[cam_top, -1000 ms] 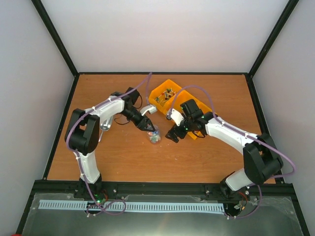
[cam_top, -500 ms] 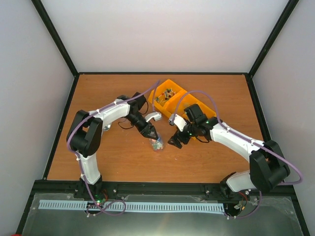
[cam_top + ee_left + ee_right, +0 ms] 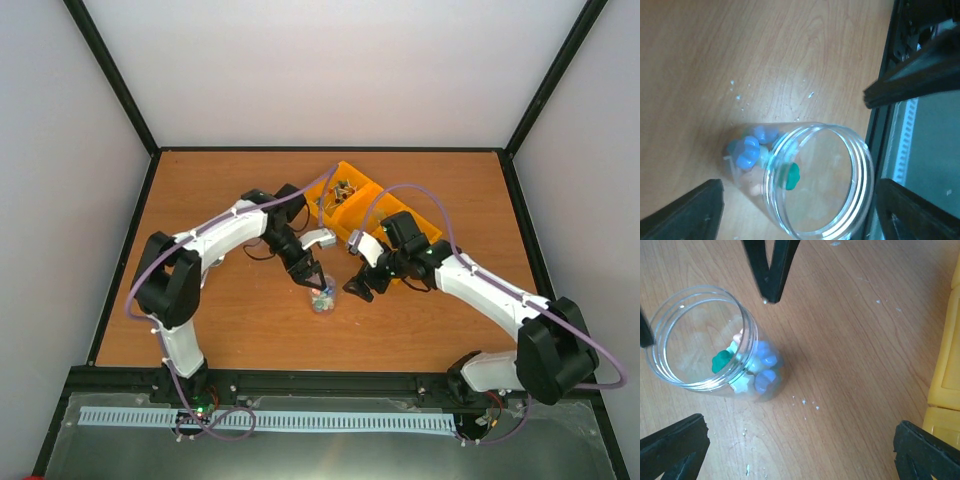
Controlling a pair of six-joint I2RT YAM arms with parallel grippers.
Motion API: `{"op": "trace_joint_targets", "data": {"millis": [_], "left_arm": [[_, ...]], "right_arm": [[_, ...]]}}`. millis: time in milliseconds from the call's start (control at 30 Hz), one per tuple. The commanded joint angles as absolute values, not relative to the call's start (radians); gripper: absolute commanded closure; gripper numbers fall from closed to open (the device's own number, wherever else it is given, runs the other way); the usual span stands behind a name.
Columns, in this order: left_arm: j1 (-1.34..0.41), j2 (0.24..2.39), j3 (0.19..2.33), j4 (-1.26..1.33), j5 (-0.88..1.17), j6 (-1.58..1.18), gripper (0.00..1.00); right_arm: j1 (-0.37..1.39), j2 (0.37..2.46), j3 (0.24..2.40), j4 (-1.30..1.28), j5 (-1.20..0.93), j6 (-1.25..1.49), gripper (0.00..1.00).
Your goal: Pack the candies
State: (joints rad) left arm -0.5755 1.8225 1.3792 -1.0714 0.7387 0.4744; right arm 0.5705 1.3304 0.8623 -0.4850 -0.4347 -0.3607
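The blue, green, pink and white candies (image 3: 760, 371) lie at the bottom of a clear open jar (image 3: 675, 315) standing upright

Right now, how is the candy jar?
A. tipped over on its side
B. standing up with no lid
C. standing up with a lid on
B: both wrist views look down through the bare, open mouth of the jar to the candies at its bottom, as it stands on the table.
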Motion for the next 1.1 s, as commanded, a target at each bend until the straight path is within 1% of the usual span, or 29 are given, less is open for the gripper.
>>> {"op": "trace_joint_targets", "data": {"millis": [0, 33, 67, 167, 267, 333, 400, 533, 600, 700, 733, 833, 967, 1000, 1067], "left_arm": [[-0.573, 1.734, 1.484, -1.149, 0.697, 0.533, 0.08], [-0.566, 1.724, 1.503, -1.161, 0.691, 0.54, 0.02], [-0.556, 1.716, 1.522, -1.172, 0.688, 0.546, 0.01], [-0.498, 1.69, 1.569, -1.197, 0.686, 0.557, 0.0], [-0.4, 1.643, 1.548, -1.13, 0.663, 0.519, 0.0], [-0.329, 1.607, 1.49, -1.029, 0.609, 0.465, 0.0], [-0.291, 1.585, 1.444, -0.981, 0.547, 0.473, 0.0], [-0.245, 1.564, 1.337, -0.829, 0.281, 0.484, 0.0], [-0.236, 1.587, 1.31, -0.813, 0.202, 0.538, 0.0], [-0.234, 1.666, 1.314, -0.838, 0.15, 0.59, 0.0], [-0.235, 1.693, 1.325, -0.839, 0.138, 0.583, 0.01], [-0.235, 1.757, 1.366, -0.827, 0.124, 0.562, 0.07], [-0.234, 1.854, 1.434, -0.847, 0.084, 0.561, 0.19], [-0.235, 1.878, 1.447, -0.855, 0.073, 0.564, 0.19], [-0.235, 1.903, 1.448, -0.855, 0.065, 0.575, 0.16]], "right_arm": [[0.562, 1.284, 0.853, -0.481, -0.461, -0.382, 0.0], [0.561, 1.276, 0.853, -0.479, -0.466, -0.384, 0.0], [0.561, 1.267, 0.854, -0.476, -0.473, -0.385, 0.0], [0.561, 1.232, 0.858, -0.465, -0.487, -0.387, 0.0], [0.561, 1.198, 0.862, -0.439, -0.488, -0.399, 0.0], [0.561, 1.181, 0.86, -0.42, -0.485, -0.423, 0.0], [0.561, 1.168, 0.866, -0.428, -0.506, -0.468, 0.0], [0.561, 1.163, 0.905, -0.472, -0.539, -0.509, 0.0], [0.561, 1.163, 0.912, -0.475, -0.55, -0.512, 0.0], [0.561, 1.166, 0.918, -0.503, -0.575, -0.54, 0.0], [0.561, 1.166, 0.916, -0.514, -0.583, -0.57, 0.0], [0.56, 1.164, 0.913, -0.513, -0.571, -0.581, 0.0], [0.557, 1.15, 0.912, -0.517, -0.572, -0.574, 0.0], [0.557, 1.148, 0.91, -0.521, -0.575, -0.575, 0.0], [0.557, 1.142, 0.904, -0.522, -0.574, -0.576, 0.0]]}}
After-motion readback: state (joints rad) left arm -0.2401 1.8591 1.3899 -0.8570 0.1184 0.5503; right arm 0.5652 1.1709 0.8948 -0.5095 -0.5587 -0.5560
